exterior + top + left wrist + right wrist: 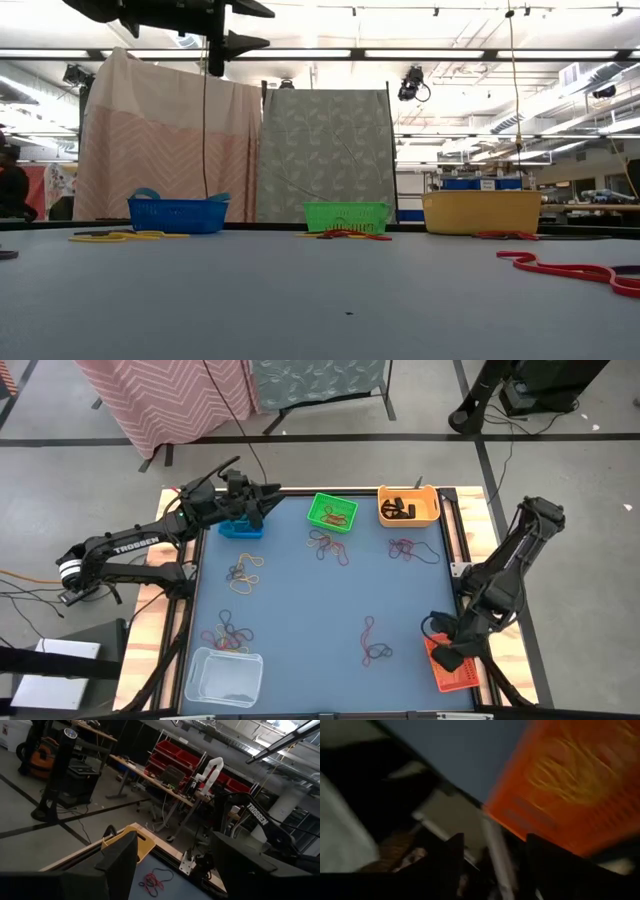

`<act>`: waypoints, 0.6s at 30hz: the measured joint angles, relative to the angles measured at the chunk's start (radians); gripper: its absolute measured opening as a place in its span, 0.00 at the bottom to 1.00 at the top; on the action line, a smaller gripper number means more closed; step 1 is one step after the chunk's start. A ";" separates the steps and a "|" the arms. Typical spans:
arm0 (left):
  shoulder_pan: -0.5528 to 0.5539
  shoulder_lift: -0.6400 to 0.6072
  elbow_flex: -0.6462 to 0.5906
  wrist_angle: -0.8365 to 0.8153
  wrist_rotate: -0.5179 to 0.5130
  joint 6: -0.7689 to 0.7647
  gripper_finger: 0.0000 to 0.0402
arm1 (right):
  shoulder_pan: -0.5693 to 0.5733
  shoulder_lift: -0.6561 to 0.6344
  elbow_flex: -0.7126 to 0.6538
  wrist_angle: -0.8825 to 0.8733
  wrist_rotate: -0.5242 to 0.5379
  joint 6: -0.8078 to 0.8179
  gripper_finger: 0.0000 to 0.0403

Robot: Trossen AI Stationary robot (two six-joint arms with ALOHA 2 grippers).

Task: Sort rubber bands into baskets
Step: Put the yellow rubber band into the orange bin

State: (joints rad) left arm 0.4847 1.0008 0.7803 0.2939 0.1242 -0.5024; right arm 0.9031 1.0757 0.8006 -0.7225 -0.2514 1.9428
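Note:
Five baskets stand around the blue table top: blue (pixel 240 528), green (pixel 333 512) and yellow-orange (pixel 408 506) along the far edge, clear white (pixel 224 675) at the near left, and red-orange (pixel 455 668) at the near right. Rubber bands lie in loose clusters (pixel 328 546), (pixel 405 550), (pixel 243 572), (pixel 228 635), (pixel 372 640). Black bands lie in the yellow-orange basket. My left gripper (pixel 272 495) hangs open, level, high above the blue basket. My right gripper (pixel 495 837) is open and slants down over the near left corner of the red-orange basket (pixel 570 785), with nothing visible between its fingers.
The wooden table frame (pixel 462 570) runs along the right side, close beside my right arm. In the low view a red band (pixel 570 270) lies near the camera at the right, and yellow bands (pixel 130 236) lie in front of the blue basket (pixel 178 214).

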 joint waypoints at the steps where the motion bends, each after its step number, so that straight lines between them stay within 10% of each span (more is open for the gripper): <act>1: 0.000 0.000 0.000 0.000 0.000 -0.002 0.63 | -0.019 -0.008 0.000 0.021 0.032 -0.025 0.58; 12: -0.057 0.009 0.006 -0.025 0.036 -0.068 0.63 | -0.470 -0.048 0.003 0.104 0.522 -0.577 0.65; 18: -0.200 0.104 0.194 -0.783 0.103 0.237 0.63 | -0.747 -0.014 0.003 0.208 0.409 -0.936 0.65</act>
State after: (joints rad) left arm 0.2843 1.1048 0.9747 -0.4893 0.2268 -0.2656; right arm 0.1564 1.0614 0.8036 -0.5149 0.1571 1.0064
